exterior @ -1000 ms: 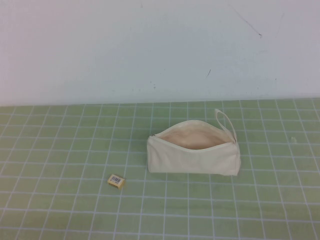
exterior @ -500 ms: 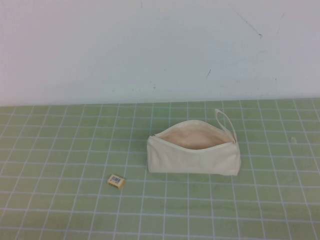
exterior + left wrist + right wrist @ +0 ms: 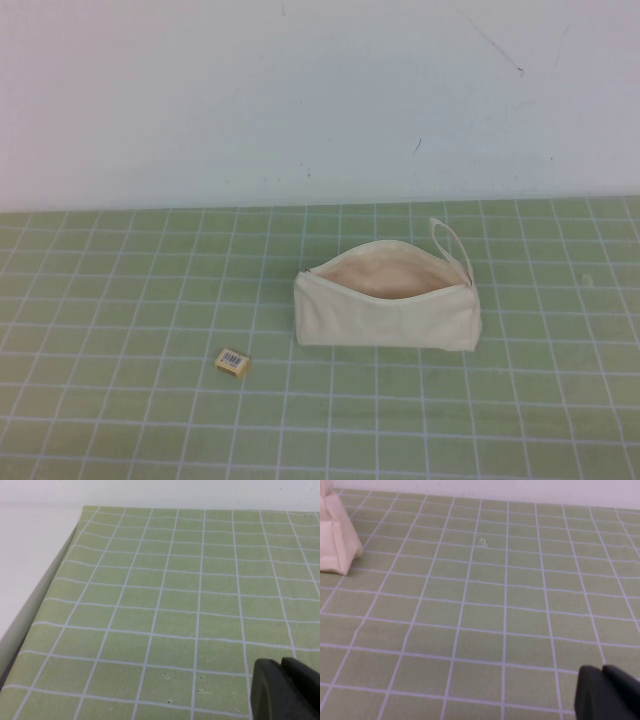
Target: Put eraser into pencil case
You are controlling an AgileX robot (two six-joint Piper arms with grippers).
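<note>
The eraser, a tiny yellow-tan block with a white barcode label, lies on the green grid mat left of the pencil case. The pencil case is a cream-white pouch standing unzipped, its beige lining showing and a loop strap at its right end; one end also shows in the right wrist view. Neither arm shows in the high view. My left gripper is shut and empty over bare mat. My right gripper is shut and empty over bare mat, well away from the pouch.
The green grid mat covers the table up to a white wall at the back. The mat's edge and a white surface show in the left wrist view.
</note>
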